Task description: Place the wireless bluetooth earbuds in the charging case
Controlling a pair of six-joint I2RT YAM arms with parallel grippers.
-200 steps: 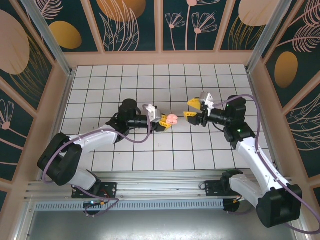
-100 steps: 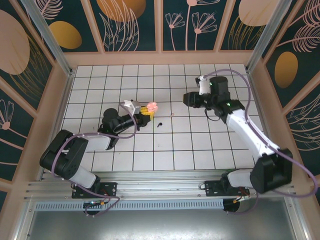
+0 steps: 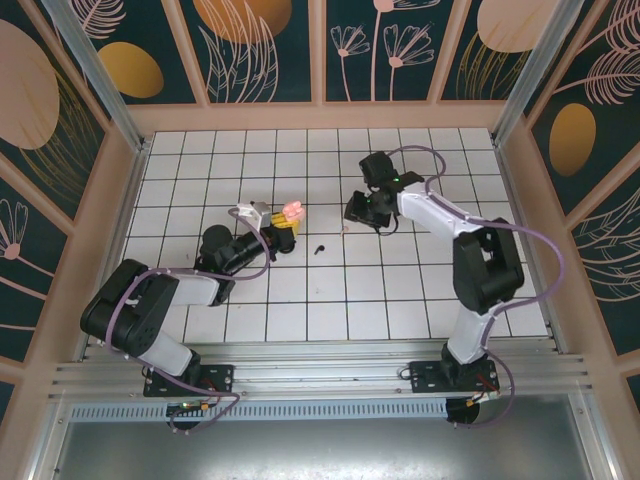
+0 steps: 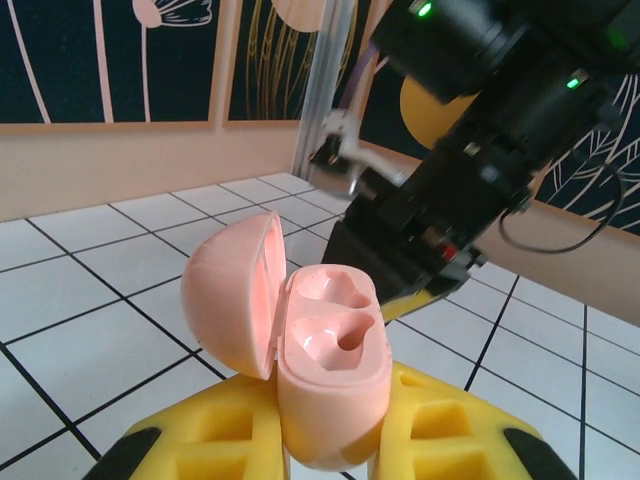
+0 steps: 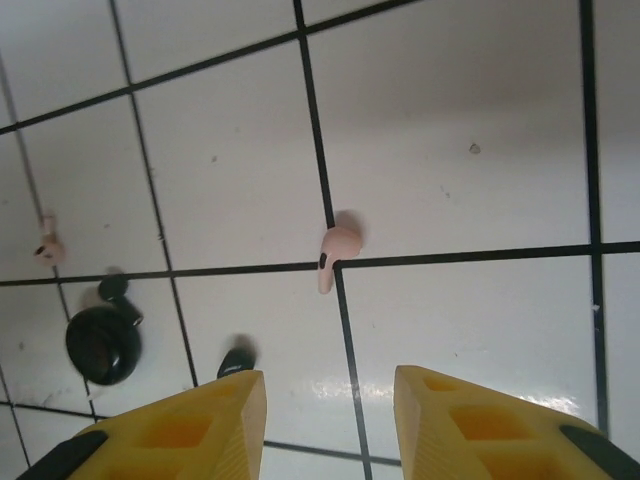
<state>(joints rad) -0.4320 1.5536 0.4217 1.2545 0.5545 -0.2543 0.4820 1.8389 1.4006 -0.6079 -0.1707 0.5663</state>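
- Left gripper: I see its yellow fingers pinching the pink charging case from both sides. The case stands upright between them, lifted off the tiled table.
- Case lid: swung open to the left of the fingers. The two moulded wells inside are bare.
- Right arm: its dark body hangs just beyond the case and blocks only the upper right of what lies behind the left fingers.
- Right gripper: its fingers are spread, pointing down at the table with nothing between them.
- Pink earbud: lies on a black grid line just ahead of the gap between the right fingers. It is free and well apart from the case.
- Second pink earbud: far off to the left of the right fingers, small and hard to read.
- Black round item: ahead of the left-hand finger. I cannot tell what it is.
- Small dark piece: just beyond the left-hand fingertip, too small to identify.
- Cut off: the lower ends of both pairs of fingers run out of frame in the wrist views.
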